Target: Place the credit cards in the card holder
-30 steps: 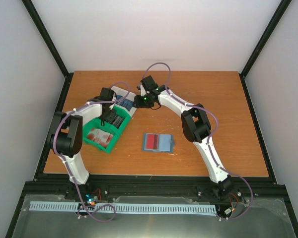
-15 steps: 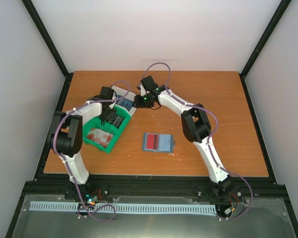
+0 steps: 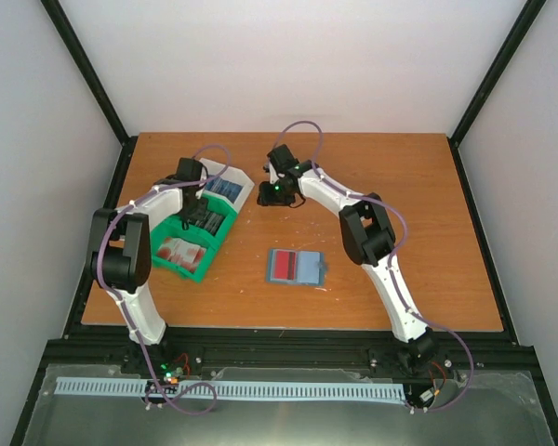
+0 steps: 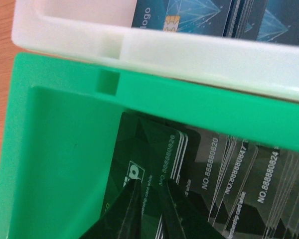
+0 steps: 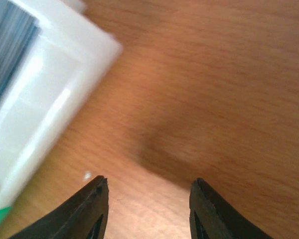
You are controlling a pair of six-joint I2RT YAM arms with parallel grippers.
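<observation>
The card holder [image 3: 309, 268] lies open on the table with a red credit card [image 3: 284, 267] on its left half. My left gripper [image 3: 197, 212] is down in the back compartment of the green bin [image 3: 167, 230]. Its jaws are only a narrow gap apart, their tips [image 4: 149, 185] resting on the top dark credit card [image 4: 149, 149] of a stack. More red cards [image 3: 179, 253] lie in the bin's front compartment. Blue cards [image 3: 225, 190] lie in the white bin [image 3: 245, 189]. My right gripper [image 3: 265, 197] is open and empty over bare table [image 5: 149, 184].
The white bin's corner [image 5: 45, 109] is just left of my right gripper. The green bin's wall [image 4: 60, 149] and the white bin's rim [image 4: 154, 50] lie close ahead of my left fingers. Black frame rails run along the table's sides.
My left gripper has moved a little left and back, and the green and white bins have shifted left with it. My right gripper has drawn slightly right, away from the white bin.
</observation>
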